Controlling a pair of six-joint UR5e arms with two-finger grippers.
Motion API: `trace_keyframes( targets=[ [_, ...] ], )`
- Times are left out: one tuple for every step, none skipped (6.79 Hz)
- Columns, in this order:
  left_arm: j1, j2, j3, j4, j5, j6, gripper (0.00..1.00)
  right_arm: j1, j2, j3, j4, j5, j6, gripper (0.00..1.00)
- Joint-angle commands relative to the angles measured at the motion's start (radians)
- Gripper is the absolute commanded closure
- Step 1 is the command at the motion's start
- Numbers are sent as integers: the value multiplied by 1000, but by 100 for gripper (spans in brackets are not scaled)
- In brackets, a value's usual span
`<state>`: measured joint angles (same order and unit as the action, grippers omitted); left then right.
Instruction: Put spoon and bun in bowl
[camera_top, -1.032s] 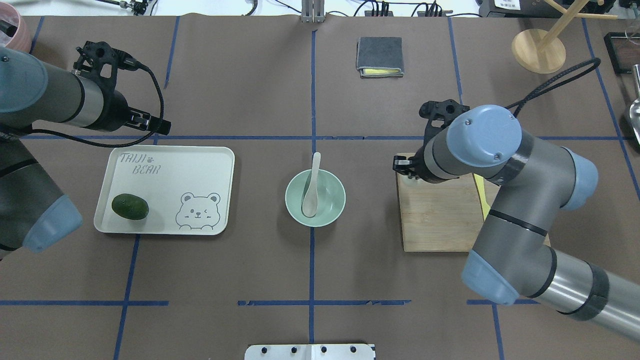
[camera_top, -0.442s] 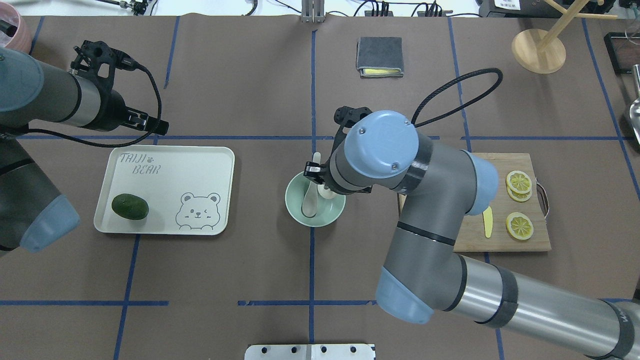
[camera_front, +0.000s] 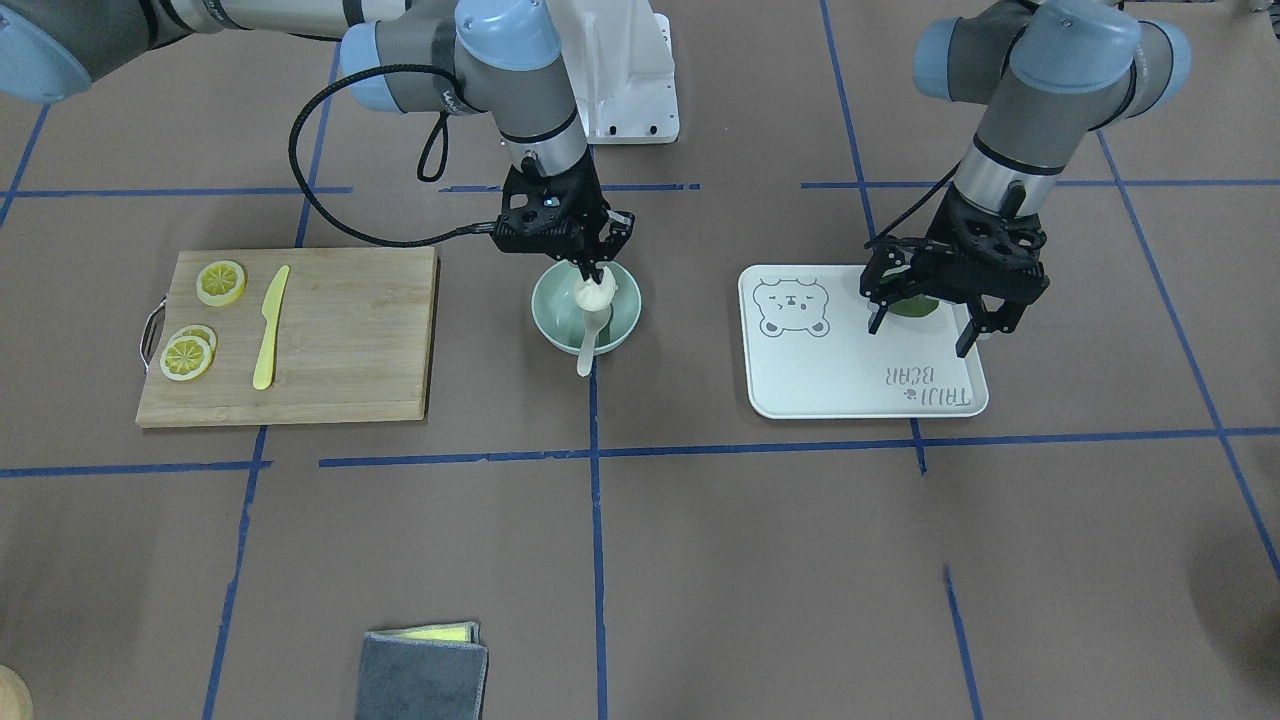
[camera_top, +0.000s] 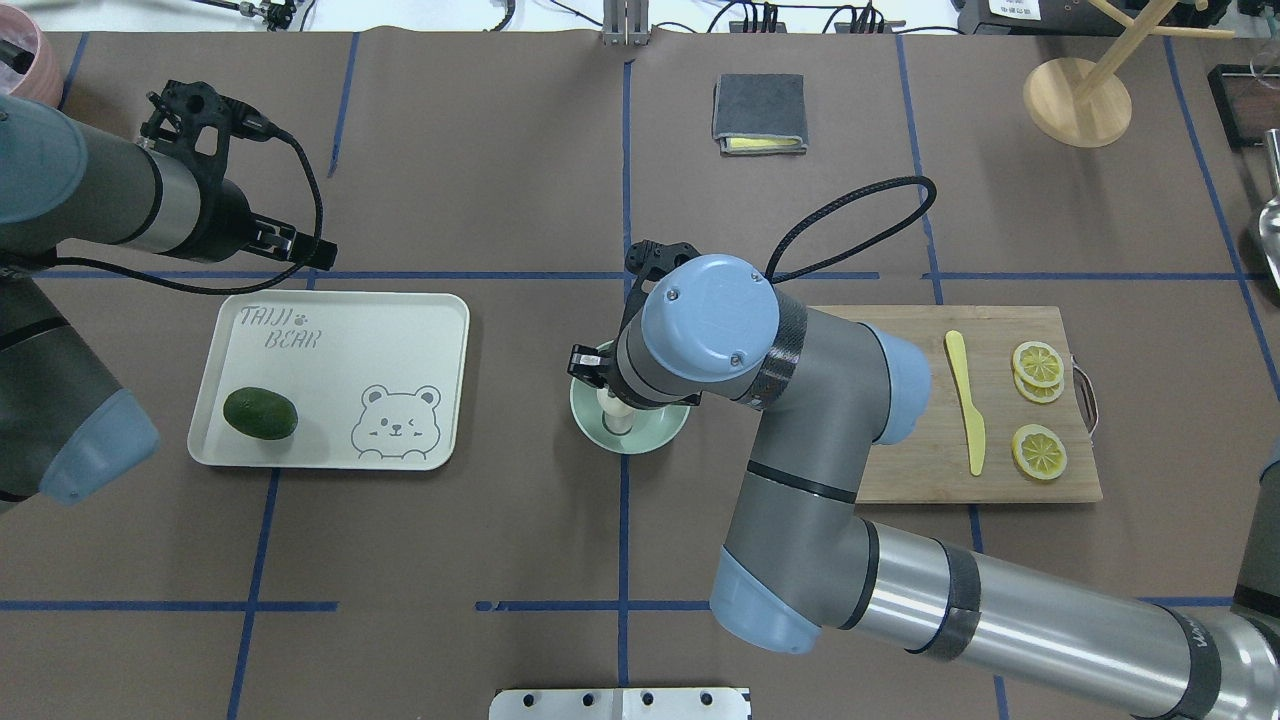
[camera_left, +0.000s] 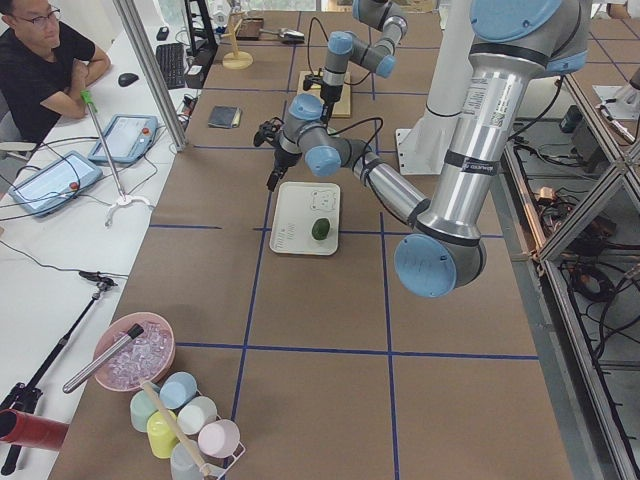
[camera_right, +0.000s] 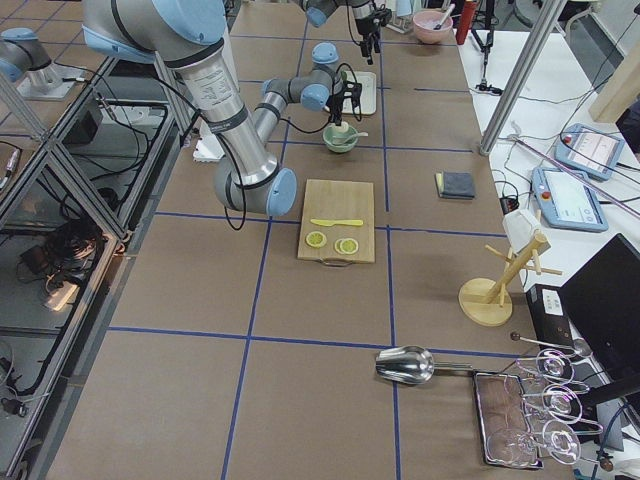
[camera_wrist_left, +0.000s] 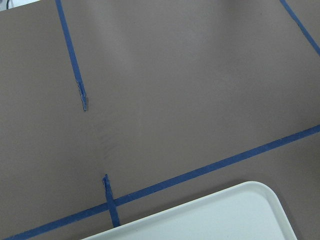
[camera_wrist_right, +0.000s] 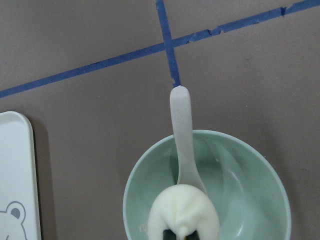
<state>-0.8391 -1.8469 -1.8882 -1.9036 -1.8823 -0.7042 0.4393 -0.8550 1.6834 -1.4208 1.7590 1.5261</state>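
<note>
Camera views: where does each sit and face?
Front-facing: across table, facing robot; left arm, right arm.
Overhead: behind robot, looking down; both arms.
Exterior left: left end; left arm near.
Exterior right: right end; right arm near.
Left wrist: down on tray corner; no arm visible.
Right wrist: down on bun, spoon, bowl.
Front-facing and overhead share bowl.

Overhead: from behind the robot (camera_front: 625, 80), looking forward and down. Front: across the table (camera_front: 700, 560), facing back, steeply down. Sides: along it from either end, far. Wrists: close; right one's bowl (camera_wrist_right: 250, 200) shared with overhead, front.
</note>
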Motion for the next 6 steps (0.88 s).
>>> trace_keyframes(
  targets=[
    [-2, 0, 1, 0, 0, 2, 1, -1, 4, -7, 6, 0, -1, 0],
    [-5, 11, 1, 0, -3, 3, 1, 16, -4, -2, 5, 8, -6, 0],
    [-33, 14, 3, 3, -20, 76, 1, 62, -25, 19, 5, 52, -17, 0],
    [-101, 43, 9, 3, -78, 180, 1, 128, -103, 83, 3, 165, -24, 0],
    [-186, 85, 14, -2, -148, 316, 1, 203, -231, 189, 3, 244, -102, 0],
    [-293, 127, 47, -2, -225, 474, 1, 285, -380, 269, 6, 301, -265, 0]
  ],
)
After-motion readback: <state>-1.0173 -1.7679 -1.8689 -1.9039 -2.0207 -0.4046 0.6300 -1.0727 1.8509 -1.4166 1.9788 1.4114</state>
